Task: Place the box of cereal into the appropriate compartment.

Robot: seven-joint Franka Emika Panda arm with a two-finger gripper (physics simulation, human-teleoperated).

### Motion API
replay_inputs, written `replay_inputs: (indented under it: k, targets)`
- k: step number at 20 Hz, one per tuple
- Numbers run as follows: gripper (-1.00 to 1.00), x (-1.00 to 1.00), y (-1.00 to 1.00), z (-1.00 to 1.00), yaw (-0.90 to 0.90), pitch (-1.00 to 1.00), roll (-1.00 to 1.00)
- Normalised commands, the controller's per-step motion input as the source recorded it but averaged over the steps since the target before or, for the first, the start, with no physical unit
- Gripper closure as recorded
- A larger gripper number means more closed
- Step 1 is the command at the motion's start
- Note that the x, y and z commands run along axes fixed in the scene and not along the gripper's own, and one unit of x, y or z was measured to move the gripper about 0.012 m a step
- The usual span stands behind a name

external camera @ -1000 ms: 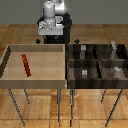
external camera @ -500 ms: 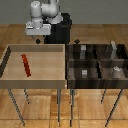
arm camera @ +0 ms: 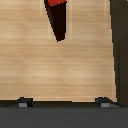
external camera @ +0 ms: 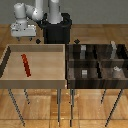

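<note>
item: slim, elongated bright-red rectangular box of cereal (external camera: 26, 65). it stands upright on the floor of the light tan wooden tray (external camera: 10, 54), in the half toward the exterior view's left, its long axis vertical. nothing touches it. in the wrist view the box of cereal (arm camera: 57, 17) shows as a red end face with dark sides tapering away over the pale wood floor.

item: white robot arm on a black base (external camera: 56, 31) behind the tray. its gripper (external camera: 23, 39) hangs above the tray's back edge near the corner at the exterior view's left, well apart from the box. two grey fingertips (arm camera: 23, 103) show at the edge of the wrist view, spread wide with bare wood between them: the pincer is released and holds nothing.

item: dark-brown four-cell bin (external camera: 70, 70) on its own thin-legged stand, just beside the tray on the exterior view's right. the back cell at the right holds a tall slim pale-grey block (external camera: 114, 48); this is the compartment (external camera: 118, 55). the other cells hold small grey blocks (external camera: 84, 72), too blurred to describe closely.
</note>
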Motion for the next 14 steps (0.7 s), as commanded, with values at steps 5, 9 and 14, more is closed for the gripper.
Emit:
replay_inputs:
  k: [5,9,14]
  targets:
    - [-1.0,1.0,0.0,0.0,0.0,0.0,0.0]
    - [-1.0,1.0,0.25,0.0,0.0,0.0,0.0]
    - [-1.0,0.4,0.0,0.0,0.0,0.0,0.0]
